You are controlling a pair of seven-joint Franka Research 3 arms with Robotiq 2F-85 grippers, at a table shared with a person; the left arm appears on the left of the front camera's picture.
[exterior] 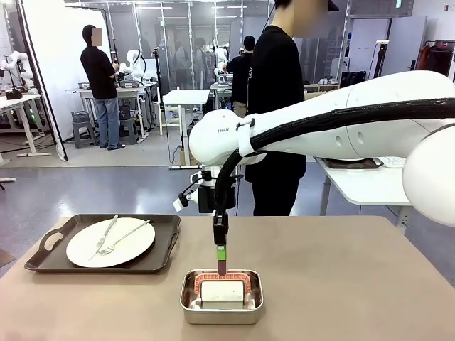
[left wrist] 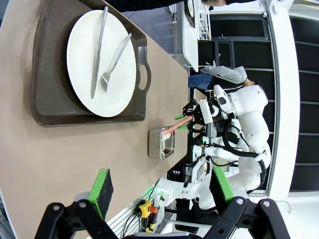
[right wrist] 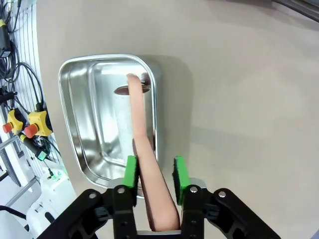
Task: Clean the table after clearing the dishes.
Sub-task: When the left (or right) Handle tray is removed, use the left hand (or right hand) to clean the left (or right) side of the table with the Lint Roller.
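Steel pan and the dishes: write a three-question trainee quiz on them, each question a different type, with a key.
1. True or false: the right arm's fingers are closed on the pink handle sticking out of the steel pan.
2. What lies on the white plate? A) a fork and a knife B) a spoon C) nothing
3. Fill in: the left arm's fingers stand ___.
Key: 1 true; 2 A; 3 open.
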